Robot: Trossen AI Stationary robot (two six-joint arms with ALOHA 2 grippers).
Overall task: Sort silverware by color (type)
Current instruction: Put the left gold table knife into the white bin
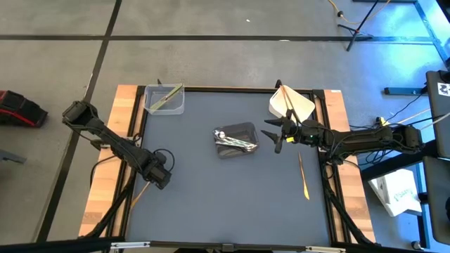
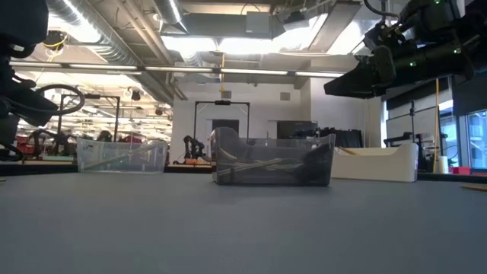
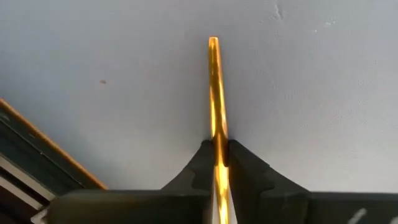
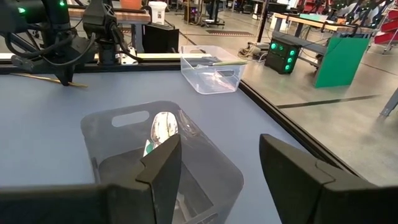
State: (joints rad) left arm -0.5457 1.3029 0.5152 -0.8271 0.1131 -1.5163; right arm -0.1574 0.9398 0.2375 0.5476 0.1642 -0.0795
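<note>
Pinched between the left gripper's [image 3: 219, 163] fingers is a tan utensil [image 3: 215, 93], its slim handle lying low over the tabletop [image 1: 211, 197] near the left edge. Partly open, the right gripper's [image 1: 271, 133] jaws hang above the mat just right of the dark grey tub [image 1: 235, 139], which sits near the middle of the tabletop and holds shiny metal utensils [image 1: 235, 143]; a silver spoon bowl [image 4: 164, 127] shows through its wall in the right wrist view. At the far left corner stands the clear tub [image 1: 164, 99] with pale green utensils [image 1: 164, 98] lying slantwise in it. At the far right corner sits the white tub [image 1: 292, 105], with wood-coloured utensils [image 1: 286, 98] sticking out over its rim. One more tan utensil [image 1: 304, 178] lies flat on the mat close to the right edge, well apart from all three tubs.
</note>
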